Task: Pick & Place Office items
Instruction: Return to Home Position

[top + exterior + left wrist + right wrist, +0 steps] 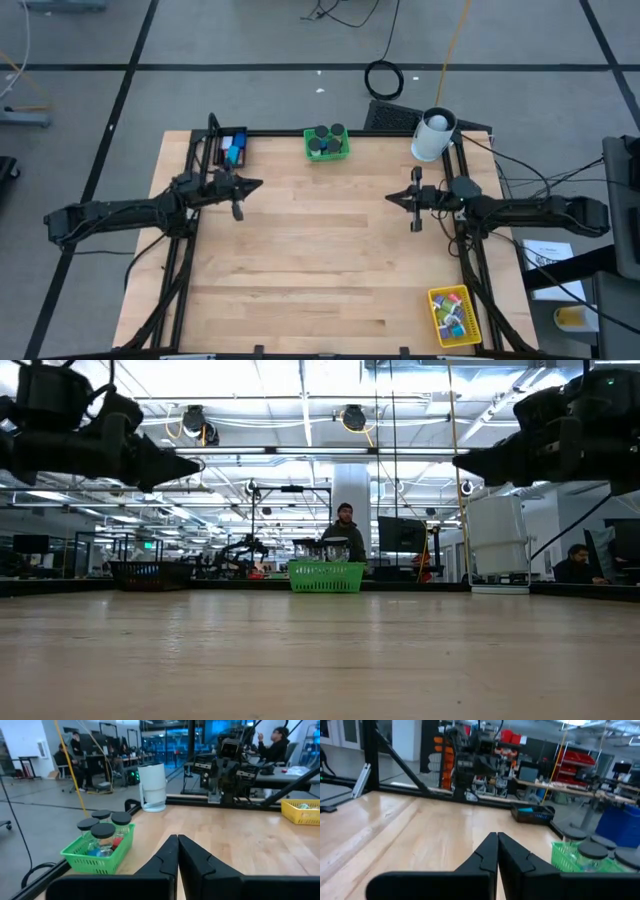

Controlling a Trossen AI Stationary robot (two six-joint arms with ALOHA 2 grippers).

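Observation:
My left gripper (258, 184) (177, 840) hovers shut and level above the table's left side, pointing toward the right, with nothing in it. My right gripper (390, 197) (497, 837) hovers shut and level at the right side, pointing toward the left, also holding nothing. The two face each other across the bare middle. Office items lie in bins. Black-topped round ones stand in the green bin (326, 145) (97, 855) at the far edge. Blue ones lie in the black bin (230, 150) at the far left. Small coloured ones fill the yellow bin (452, 313) at the near right.
A big white cylinder (433, 135) stands at the far right corner. The wooden table top (320, 260) spreads between and in front of both arms. A cable coil (384, 78) lies on the floor beyond the far edge. People sit and stand in the room behind.

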